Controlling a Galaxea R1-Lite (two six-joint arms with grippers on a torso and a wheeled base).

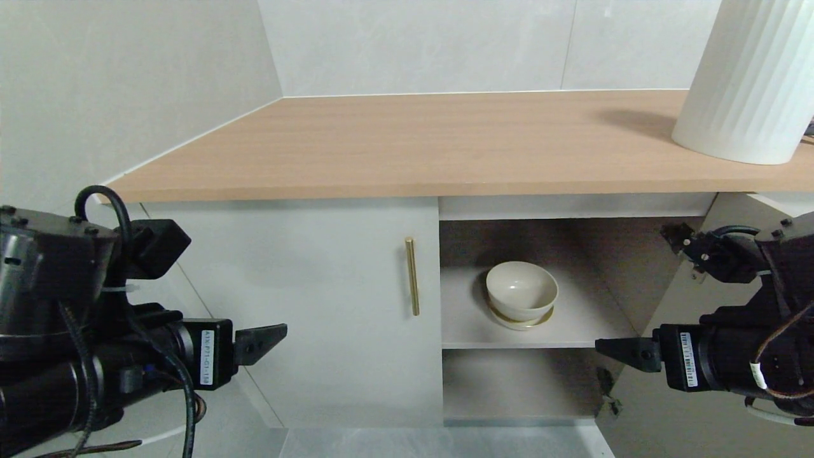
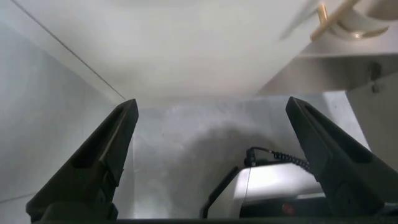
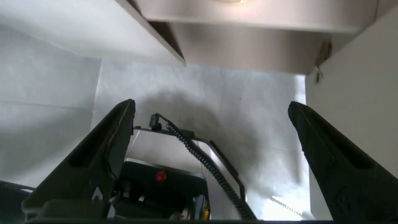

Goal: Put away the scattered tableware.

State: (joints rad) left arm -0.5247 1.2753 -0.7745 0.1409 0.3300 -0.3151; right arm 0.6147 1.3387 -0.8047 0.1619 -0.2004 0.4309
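Head view: a glossy cream bowl (image 1: 522, 291) stands upright, mouth up, on a gold-rimmed saucer (image 1: 520, 320) on the open cabinet's (image 1: 356, 305) upper shelf (image 1: 579, 324); being round, it has no long axis. Left gripper (image 2: 211, 104) and right gripper (image 3: 212, 107) are spread wide, empty, well apart from it

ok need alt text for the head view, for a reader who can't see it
A cream bowl sits on a gold-rimmed saucer on the shelf of an open cabinet compartment under a wooden countertop. The left door is shut, and the left claw and right claw hang open at either side.
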